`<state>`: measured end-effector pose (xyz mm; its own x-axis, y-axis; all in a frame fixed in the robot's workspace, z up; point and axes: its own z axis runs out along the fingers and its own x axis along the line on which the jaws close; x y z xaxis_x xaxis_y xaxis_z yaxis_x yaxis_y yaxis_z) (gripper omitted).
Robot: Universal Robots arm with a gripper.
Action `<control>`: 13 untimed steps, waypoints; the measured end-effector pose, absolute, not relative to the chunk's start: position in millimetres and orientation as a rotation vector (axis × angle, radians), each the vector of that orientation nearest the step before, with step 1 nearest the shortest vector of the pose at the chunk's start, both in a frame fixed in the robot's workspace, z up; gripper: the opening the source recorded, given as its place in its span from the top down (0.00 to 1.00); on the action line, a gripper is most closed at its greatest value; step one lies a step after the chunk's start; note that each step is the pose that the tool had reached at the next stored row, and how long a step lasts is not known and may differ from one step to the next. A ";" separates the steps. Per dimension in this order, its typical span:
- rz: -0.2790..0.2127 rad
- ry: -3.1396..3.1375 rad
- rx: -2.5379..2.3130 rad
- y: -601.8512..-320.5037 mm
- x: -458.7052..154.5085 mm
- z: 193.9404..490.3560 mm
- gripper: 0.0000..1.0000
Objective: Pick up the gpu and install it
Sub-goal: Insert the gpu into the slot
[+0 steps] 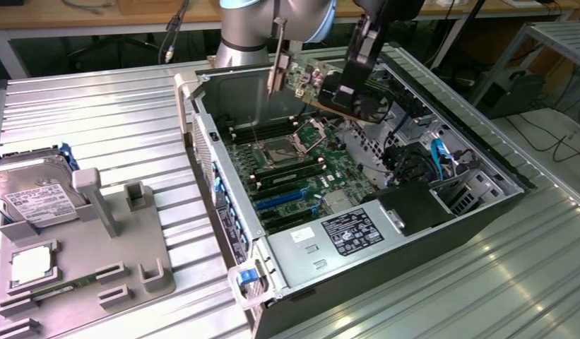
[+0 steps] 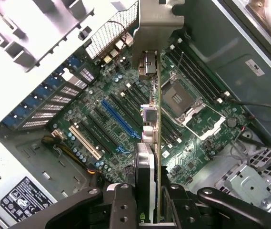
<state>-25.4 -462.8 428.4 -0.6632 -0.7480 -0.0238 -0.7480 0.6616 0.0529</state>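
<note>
The gpu (image 1: 320,83) hangs in the air above the open computer case (image 1: 224,233), over its far end. It is a flat card with a black fan face and a silvery bracket (image 1: 276,70) on one end. My gripper (image 1: 351,90) is shut on the card's black end. In the wrist view the gpu (image 2: 155,143) is seen edge-on between my fingers (image 2: 122,206), bracket (image 2: 156,24) pointing away. Below it lies the green motherboard (image 2: 97,119) with a blue slot (image 2: 121,117) and black slots beside it. The card touches nothing in the case.
Inside the case are the CPU socket (image 1: 309,134), memory slots, a labelled power supply (image 1: 346,233) and cables with a blue connector (image 1: 439,152). At the exterior view's left, a grey fixture (image 1: 92,261) holds a hard drive (image 1: 30,194) and a memory stick (image 1: 61,288).
</note>
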 end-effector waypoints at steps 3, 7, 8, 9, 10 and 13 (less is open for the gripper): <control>-0.091 -2.834 1.349 -462.8 -25.4 428.4 0.72; -0.091 -2.783 1.448 -462.8 -25.4 428.4 0.72; -0.091 -2.771 1.470 -462.8 -25.4 428.4 0.72; -0.091 -2.760 1.489 -462.9 -25.4 428.4 0.72; -0.091 -2.748 1.510 -462.9 -25.4 428.4 0.72; -0.090 -2.713 1.570 -463.0 -25.4 428.4 0.72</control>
<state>-25.4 -463.0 428.4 -0.4988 -0.8664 -0.0237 -0.8660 0.4972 0.0529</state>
